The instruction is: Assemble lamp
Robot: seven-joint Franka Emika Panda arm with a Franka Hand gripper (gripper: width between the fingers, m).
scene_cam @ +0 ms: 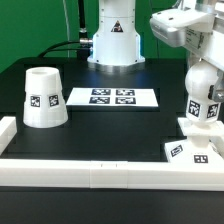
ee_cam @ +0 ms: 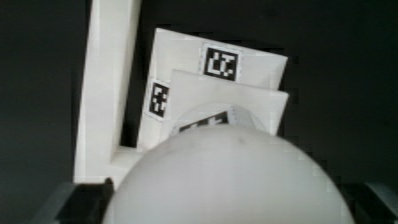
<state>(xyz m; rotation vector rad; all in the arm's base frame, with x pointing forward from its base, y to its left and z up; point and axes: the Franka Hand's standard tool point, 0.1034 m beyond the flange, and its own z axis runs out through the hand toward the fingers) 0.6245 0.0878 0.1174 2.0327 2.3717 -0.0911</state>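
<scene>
The white bulb (scene_cam: 201,115) stands upright over the flat square base (scene_cam: 188,151) at the exterior view's right, by the front wall. Its lower end meets the base. My gripper (scene_cam: 204,88) comes down from above and is shut on the bulb's top. In the wrist view the rounded bulb (ee_cam: 222,168) fills the foreground between my dark fingers (ee_cam: 80,205), my gripper (ee_cam: 222,208) is closed round it, and the tagged base (ee_cam: 222,68) lies beyond it. The tapered shade (scene_cam: 43,97) stands mouth down at the exterior view's left, apart from my gripper.
The marker board (scene_cam: 112,97) lies flat mid-table. A white wall (scene_cam: 100,170) runs along the table's front edge and shows in the wrist view (ee_cam: 111,90) beside the base. The arm's white pedestal (scene_cam: 112,40) stands at the back.
</scene>
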